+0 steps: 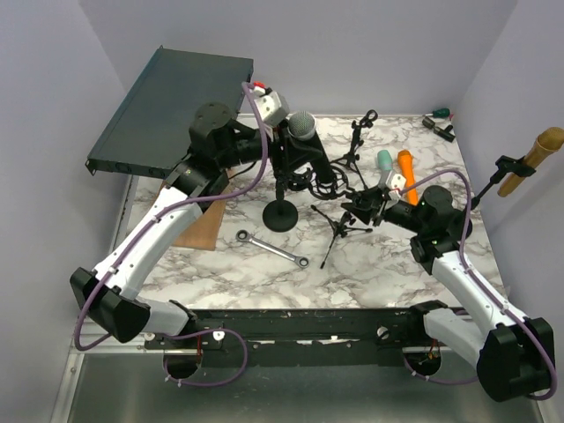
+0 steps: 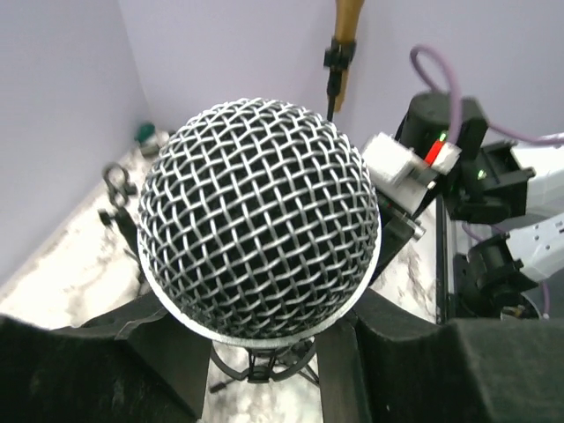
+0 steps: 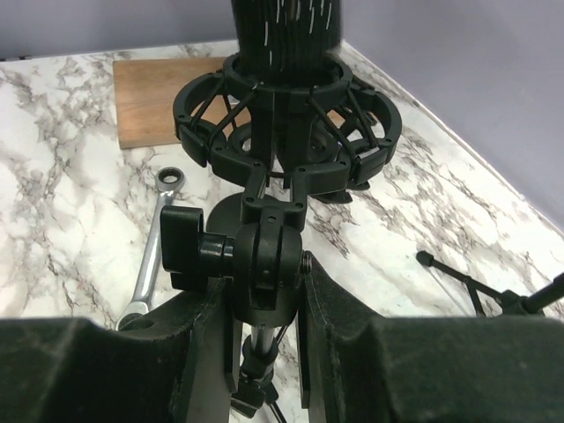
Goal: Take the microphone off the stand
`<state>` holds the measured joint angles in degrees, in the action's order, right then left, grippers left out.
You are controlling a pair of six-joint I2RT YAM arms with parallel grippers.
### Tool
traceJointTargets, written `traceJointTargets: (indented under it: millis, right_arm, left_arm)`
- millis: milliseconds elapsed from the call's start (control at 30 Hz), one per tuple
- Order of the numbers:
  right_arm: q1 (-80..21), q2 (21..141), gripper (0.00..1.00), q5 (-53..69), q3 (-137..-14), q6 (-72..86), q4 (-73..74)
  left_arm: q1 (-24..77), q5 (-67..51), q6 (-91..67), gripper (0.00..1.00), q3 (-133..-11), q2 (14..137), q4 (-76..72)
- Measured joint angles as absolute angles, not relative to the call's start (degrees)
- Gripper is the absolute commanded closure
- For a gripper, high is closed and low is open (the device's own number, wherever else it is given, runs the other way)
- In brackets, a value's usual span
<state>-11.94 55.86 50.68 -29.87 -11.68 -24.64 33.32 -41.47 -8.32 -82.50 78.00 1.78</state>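
The mic point(image 2: 260, 216) grille fills my left wrist view, left gripper point(image 2: 264, 357) clamped just under it. Mic stands in the mount point(image 3: 286, 132) near the far edge of the surface point(image 1: 220, 269), axis tilted toward the far left corner. My right gripper point(image 3: 264, 304) pinches the stand point(image 3: 263, 251) joint below; I'd pull along that axis.

Silver mesh microphone point(image 2: 259, 216), black stand point(image 3: 282, 167), white grey-veined marble table point(image 1: 379, 264)

Bright, even overhead light; shadows on the marble desk point(image 1: 220, 264) are soft and short. The left wrist view shows the microphone point(image 2: 260, 220) mesh crisp and the background slightly soft. In the right wrist view the near jaws are dark and blurred, and the wrench point(image 3: 152, 256) glints.
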Motion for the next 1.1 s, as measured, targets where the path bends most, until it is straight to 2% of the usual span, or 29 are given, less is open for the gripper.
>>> traceJointTargets:
  millis: [167,267,300,333,367,500,567,733,933,1100]
  right_arm:
    - [-11.49,55.79,0.97,48.8,-30.72,-12.19,-22.41]
    - [-11.42,55.42,0.76,48.53,-31.31,-13.02,-20.43]
    - [-11.42,55.29,0.67,48.49,-31.57,-13.32,-19.68]
    - [-11.42,55.13,0.54,48.49,-31.73,-13.54,-19.11]
    - [-11.4,54.98,0.46,48.47,-32.01,-13.69,-18.22]
    - [-10.94,54.59,0.23,46.98,-32.77,-14.06,-10.87]
    - [-10.76,54.5,0.15,46.41,-33.17,-14.0,-7.4]
    - [-10.76,52.66,0.1,45.87,-37.6,-14.06,1.17]
    - [-10.76,48.99,0.12,45.93,-47.97,-14.44,11.05]
    - [-10.76,50.37,0.14,47.55,-60.6,-12.08,15.0]
  left_arm:
    - [32.86,-41.43,-6.66,1.0,-89.95,76.47,2.83]
    - [32.84,-41.43,-6.22,1.0,-92.53,75.64,3.11]
    - [32.84,-41.43,-6.2,1.0,-92.82,75.48,3.22]
    - [32.84,-41.43,-6.07,1.0,-93.27,75.31,3.64]
    - [32.84,-41.43,-5.96,1.0,-93.45,75.2,4.14]
    - [32.84,-41.01,-5.08,1.0,-93.69,75.09,7.51]
    - [32.84,-40.64,-4.58,1.0,-93.56,74.98,8.73]
    - [32.62,-39.44,-3.33,1.0,-92.33,72.95,11.64]
    - [32.58,-39.24,-3.03,1.0,-92.38,70.24,13.26]
    - [32.58,-39.27,-3.66,1.0,-93.36,70.57,14.72]
